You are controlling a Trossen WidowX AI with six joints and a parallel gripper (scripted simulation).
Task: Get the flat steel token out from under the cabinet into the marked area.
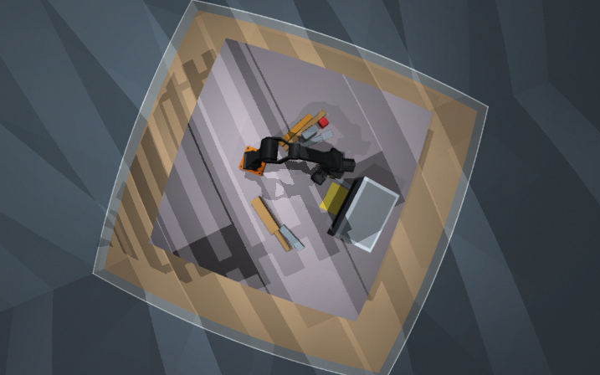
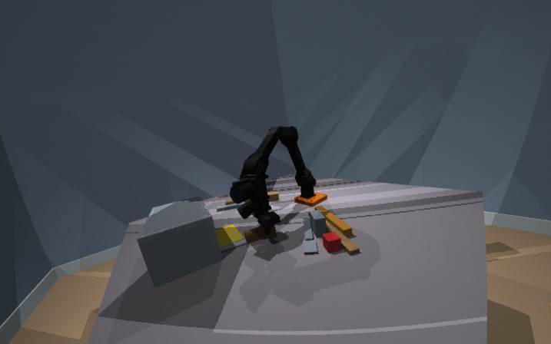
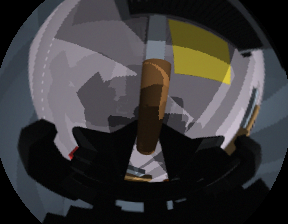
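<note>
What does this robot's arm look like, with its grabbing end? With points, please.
The arm (image 1: pixel 313 153) (image 2: pixel 268 149) is black all over, with chunky rounded joints and slimmer links between. It stands on a bright orange base plate (image 1: pixel 260 172) (image 2: pixel 320 198). The tool (image 3: pixel 148 123) is black too, with two fingers, broad outside and tapering inward. I can't make out any cables or lettering.
</note>
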